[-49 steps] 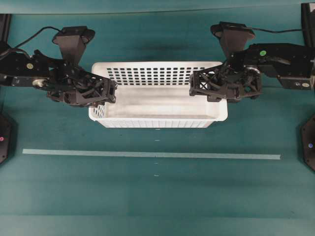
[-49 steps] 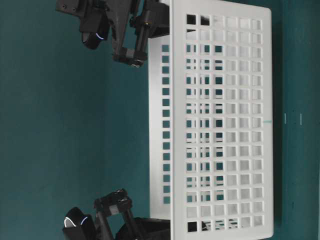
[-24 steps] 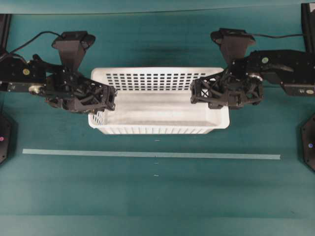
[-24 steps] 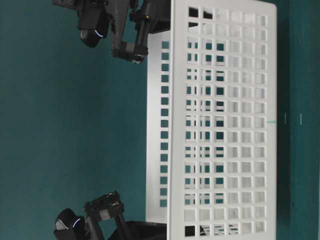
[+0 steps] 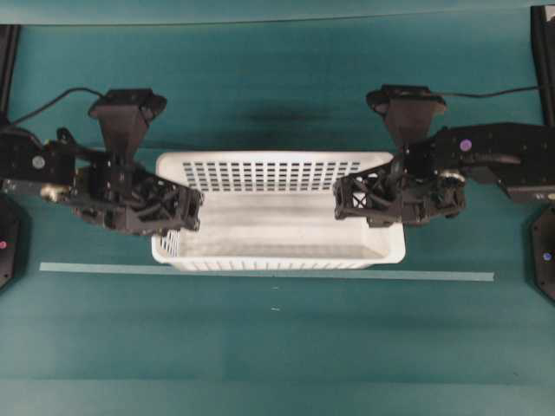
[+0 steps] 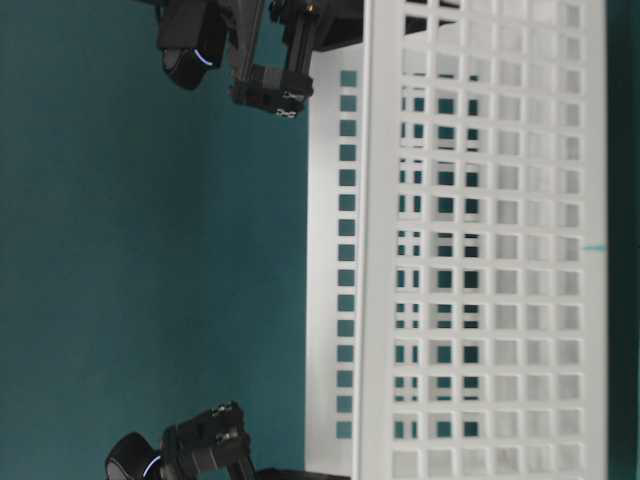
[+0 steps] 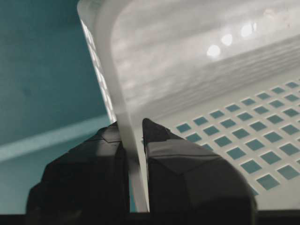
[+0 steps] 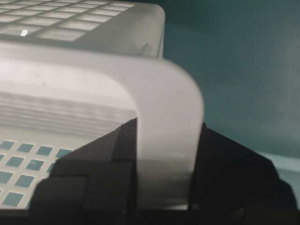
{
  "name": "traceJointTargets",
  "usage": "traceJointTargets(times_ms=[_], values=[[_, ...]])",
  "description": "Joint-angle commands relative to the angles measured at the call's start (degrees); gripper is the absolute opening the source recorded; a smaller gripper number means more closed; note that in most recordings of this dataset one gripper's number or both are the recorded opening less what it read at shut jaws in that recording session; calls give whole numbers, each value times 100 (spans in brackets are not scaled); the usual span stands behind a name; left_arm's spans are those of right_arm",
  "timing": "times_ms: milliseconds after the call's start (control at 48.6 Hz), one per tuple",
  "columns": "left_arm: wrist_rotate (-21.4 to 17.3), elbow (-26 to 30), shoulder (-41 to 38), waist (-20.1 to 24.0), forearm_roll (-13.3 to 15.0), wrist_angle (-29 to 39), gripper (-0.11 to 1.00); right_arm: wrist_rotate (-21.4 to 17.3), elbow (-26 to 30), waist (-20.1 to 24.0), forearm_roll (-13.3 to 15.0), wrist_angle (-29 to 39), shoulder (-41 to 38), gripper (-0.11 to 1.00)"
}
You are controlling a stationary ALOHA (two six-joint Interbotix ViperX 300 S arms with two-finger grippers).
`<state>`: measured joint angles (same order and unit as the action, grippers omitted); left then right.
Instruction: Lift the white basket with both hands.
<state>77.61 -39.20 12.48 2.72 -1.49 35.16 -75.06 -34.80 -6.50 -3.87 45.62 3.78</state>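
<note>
The left gripper [image 5: 192, 211] and right gripper [image 5: 342, 196] each clench an end rim of the white basket [image 5: 277, 212] (slotted walls) above the teal counter [image 5: 277, 347].

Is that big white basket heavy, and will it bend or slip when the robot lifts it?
Probably light: the white basket is thin plastic, its walls full of holes, and nothing shows inside. Likely fairly stiff, since its rim looks straight between the left gripper and right gripper. The shiny plastic might slip, though both jaws pinch an end wall.
</note>
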Motion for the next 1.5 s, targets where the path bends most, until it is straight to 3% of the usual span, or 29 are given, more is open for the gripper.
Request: traceJointTargets(times_ms=[0,350,803,1482], values=[[-26,70,123,-202,-26,-44,1,18,26,290,35,-62,-18,16],[369,70,53,-606,-35,-44,1,-396,0,773,53,-149,-53,16],[378,114,-220,-782,-26,-79,1,-633,44,1046,53,-220,-185,16],[369,-18,-378,-861,-35,-202,1,-659,-35,1134,53,-237,-308,16]])
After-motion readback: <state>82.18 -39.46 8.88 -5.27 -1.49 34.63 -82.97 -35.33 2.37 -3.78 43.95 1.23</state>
